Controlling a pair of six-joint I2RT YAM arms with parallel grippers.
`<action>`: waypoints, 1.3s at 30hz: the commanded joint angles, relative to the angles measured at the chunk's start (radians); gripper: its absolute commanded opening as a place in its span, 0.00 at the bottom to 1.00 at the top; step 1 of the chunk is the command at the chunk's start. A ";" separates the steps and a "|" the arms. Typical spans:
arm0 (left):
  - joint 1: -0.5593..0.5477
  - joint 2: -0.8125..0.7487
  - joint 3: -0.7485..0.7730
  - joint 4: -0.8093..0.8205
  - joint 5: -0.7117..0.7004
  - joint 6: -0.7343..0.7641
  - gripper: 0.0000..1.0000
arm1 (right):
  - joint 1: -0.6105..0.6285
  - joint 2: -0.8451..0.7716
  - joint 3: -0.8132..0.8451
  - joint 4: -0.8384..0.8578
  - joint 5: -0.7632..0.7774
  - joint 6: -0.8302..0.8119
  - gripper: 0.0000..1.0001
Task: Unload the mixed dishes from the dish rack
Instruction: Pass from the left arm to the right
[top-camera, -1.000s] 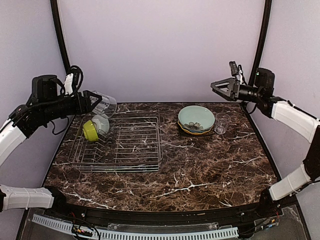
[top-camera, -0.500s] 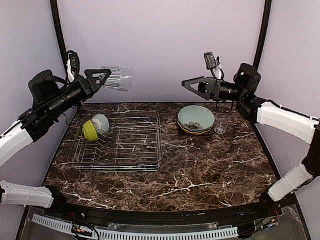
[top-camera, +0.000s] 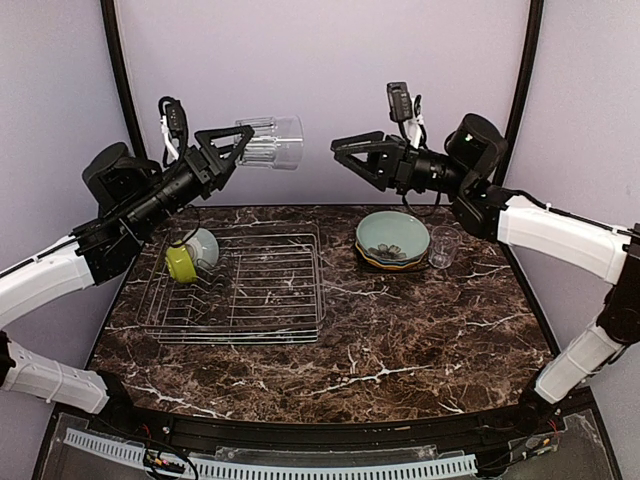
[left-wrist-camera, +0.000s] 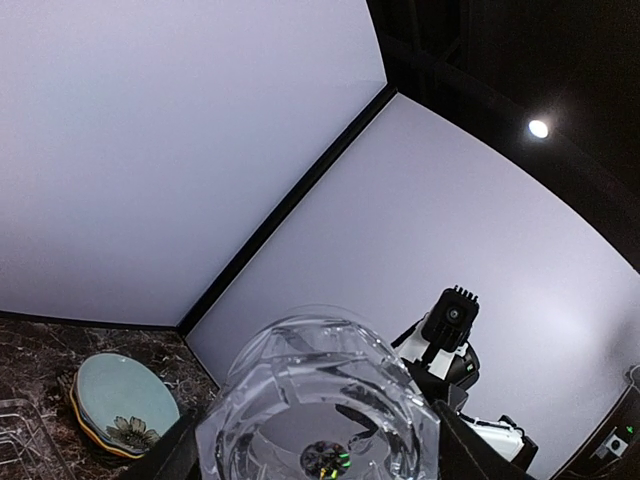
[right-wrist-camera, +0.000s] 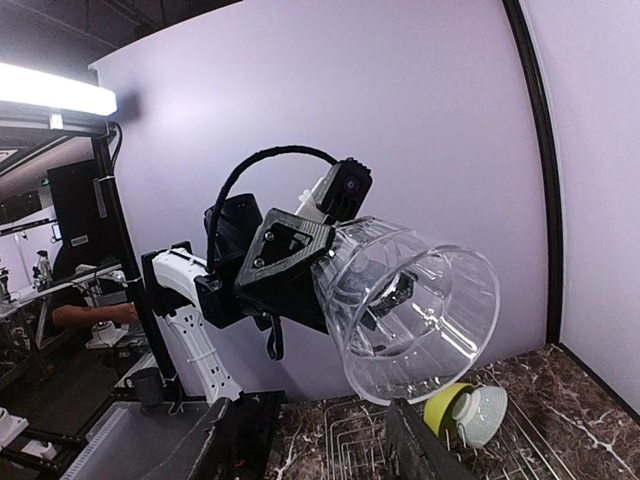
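My left gripper (top-camera: 236, 143) is shut on a clear ribbed glass (top-camera: 272, 142) and holds it high above the dish rack (top-camera: 240, 290), lying sideways with its mouth toward the right arm. In the left wrist view the glass (left-wrist-camera: 322, 390) sits between my fingers (left-wrist-camera: 176, 452). My right gripper (top-camera: 350, 162) is open and empty, level with the glass and a short gap to its right. In the right wrist view the glass (right-wrist-camera: 415, 305) is out ahead in my left gripper, above the rack. A yellow-green bowl (top-camera: 180, 261) and a pale-green bowl (top-camera: 204, 246) stand in the rack's far left corner.
A stack of plates with the pale-green flower plate (top-camera: 392, 238) on top lies at the back right. A second clear glass (top-camera: 443, 246) stands upright just right of it. Black frame posts rise at both back corners.
My left arm has lifted the glass up from the rack and carried it to the right. My right arm has swung left toward it, jaws open.
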 joint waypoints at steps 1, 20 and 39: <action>-0.017 0.016 -0.005 0.147 0.004 -0.047 0.38 | 0.025 0.025 0.038 0.054 0.035 -0.033 0.47; -0.063 0.132 -0.016 0.323 0.014 -0.138 0.38 | 0.082 0.071 0.063 0.114 0.070 -0.067 0.28; -0.070 0.085 -0.043 0.191 -0.052 -0.050 0.78 | 0.038 -0.023 0.058 -0.084 0.123 -0.116 0.00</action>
